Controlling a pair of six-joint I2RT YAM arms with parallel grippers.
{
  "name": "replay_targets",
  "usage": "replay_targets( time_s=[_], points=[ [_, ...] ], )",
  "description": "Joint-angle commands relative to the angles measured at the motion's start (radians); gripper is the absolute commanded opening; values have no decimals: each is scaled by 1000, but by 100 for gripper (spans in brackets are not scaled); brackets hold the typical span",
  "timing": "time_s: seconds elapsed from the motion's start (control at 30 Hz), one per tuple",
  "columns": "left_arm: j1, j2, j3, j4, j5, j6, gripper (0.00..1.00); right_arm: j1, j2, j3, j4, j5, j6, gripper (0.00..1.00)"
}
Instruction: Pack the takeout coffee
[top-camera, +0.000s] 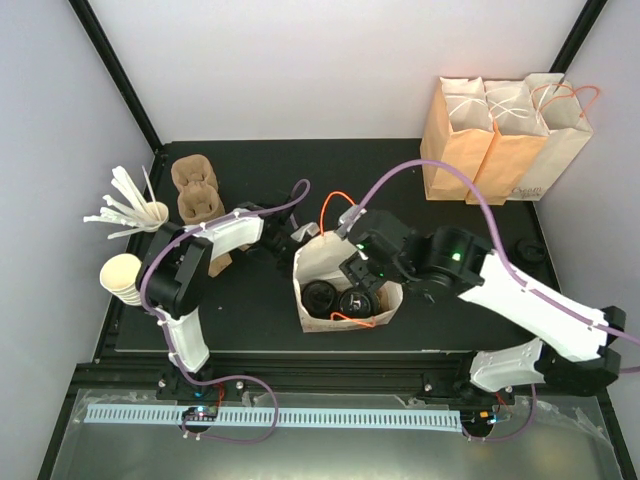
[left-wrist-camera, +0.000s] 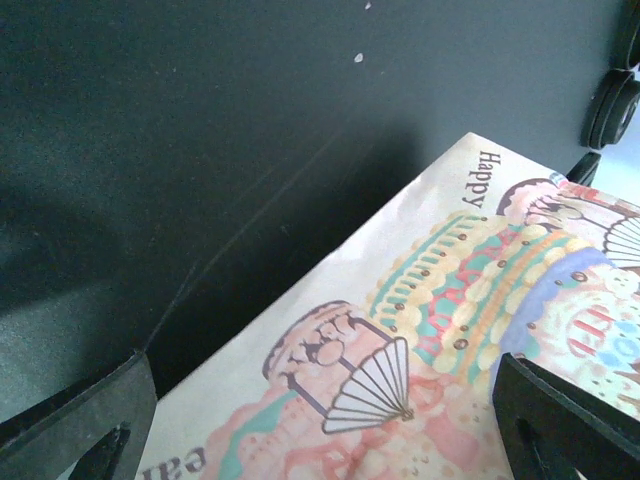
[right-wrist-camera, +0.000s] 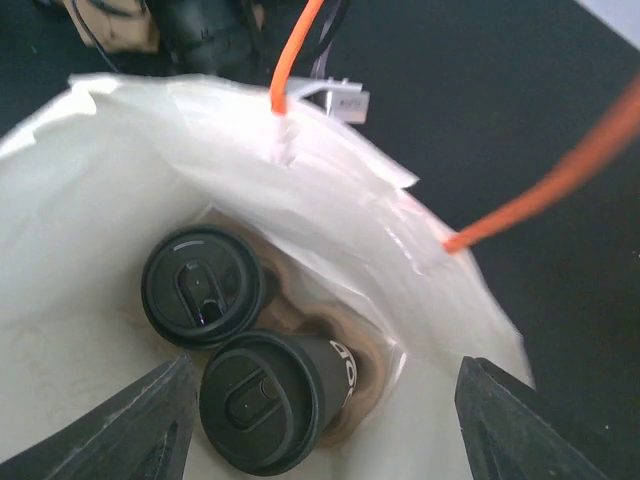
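Takeout coffee (right-wrist-camera: 262, 400) sits lidded in a cardboard carrier (right-wrist-camera: 372, 365) at the bottom of the open paper bag (top-camera: 316, 262), mid-bench, with a second cup (right-wrist-camera: 203, 287) just beside it at 9 o'clock. The right gripper (right-wrist-camera: 322, 370) hovers in the bag mouth, jaws wide and empty. The left gripper (left-wrist-camera: 325, 365), jaws wide, hangs over the bag's printed side at 10 o'clock. Placing looks done; next the right arm should rise straight up, clear of the orange handles (right-wrist-camera: 297, 50).

Three brown paper bags (top-camera: 505, 125) stand upright in a row at the far right corner of the black mat (top-camera: 250, 320). Loose black lids (top-camera: 530, 250) lie near them at the right edge. On the far left sit cardboard cup carriers (top-camera: 195, 190), beside a white cup of white stirrers (top-camera: 155, 213). A stack of white paper cups (top-camera: 122, 275) lies nearer, at the left edge. A printed white bag (top-camera: 320, 255) with orange handles stands open mid-mat
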Motion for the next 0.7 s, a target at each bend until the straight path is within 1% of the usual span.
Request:
replay_targets(
  time_s=[0.0, 0.13, 0.27, 0.37, 0.5, 0.6, 0.67],
  points=[
    [-6, -38, -33, 67, 9, -27, 95, -4, -52, 89, -111, 25, 68, 74],
    [-7, -56, -54, 79, 9, -35, 95, -10, -50, 115, -211, 88, 134, 74],
    [-7, -69, -61, 78, 2, -36, 94, -41, -43, 57, -257, 110, 192, 73],
    [-7, -78, -67, 79, -4, -39, 94, -60, -45, 3, -256, 88, 212, 72],
    [-7, -92, -72, 80, -9, -45, 94, -68, -28, -40, -256, 90, 221, 57],
    [-7, -114, -87, 83, -16, -54, 94, -76, 3, -26, -239, 137, 192, 39],
    [-6, -135, -114, 108, -18, -76, 94, -96, 42, 5, -208, 155, 157, 26]
  ],
)
